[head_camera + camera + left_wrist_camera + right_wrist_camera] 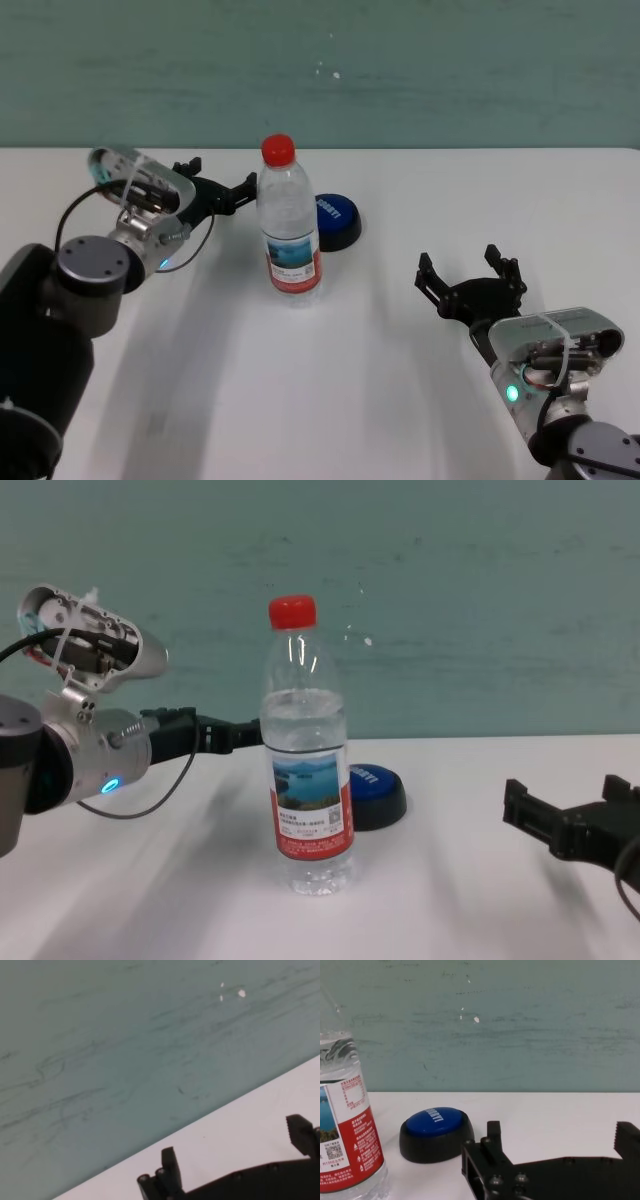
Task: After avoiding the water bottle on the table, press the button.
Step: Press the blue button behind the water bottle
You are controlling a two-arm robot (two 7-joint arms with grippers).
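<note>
The water bottle, clear with a red cap and a lake label, stands upright near the middle of the white table. The blue-topped button sits on its black base just behind and to the right of the bottle. My left gripper is open and empty, held above the table at the bottle's left, level with its upper half. In the left wrist view it faces only table and wall. My right gripper is open and empty, low over the table to the right of the button and bottle.
A green wall runs along the table's far edge. In the chest view the bottle stands in front of the button, the left gripper beside it, and the right gripper at the far right.
</note>
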